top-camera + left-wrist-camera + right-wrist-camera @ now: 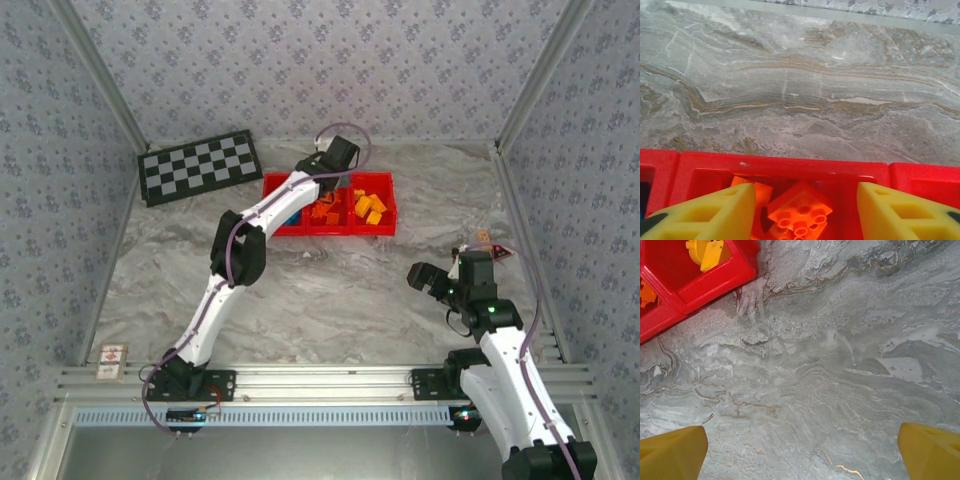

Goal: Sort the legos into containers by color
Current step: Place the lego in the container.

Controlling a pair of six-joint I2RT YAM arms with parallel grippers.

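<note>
Your left gripper (805, 189) stands with its fingers parted and grips nothing. An orange-red brick (800, 210) lies loose in the bin beneath, between the two fingers and touching neither (so far as the wrist view allows).

Your right gripper (802, 440) is spread wide over the bare table (350, 290), with nothing between its fingers.

Left arm: it reaches from its base at the near edge diagonally toward the far edge, elbow bent midway, wrist above the middle of the three containers (370, 231).

Right arm: folded close to the near right corner, well apart from the bins.

The containers sit by the far edge, about mid-width. Contents: orange-red pieces in the middle compartment, yellow-orange bricks (368, 205) in the right, a blue piece (290, 215) in the left.
</note>
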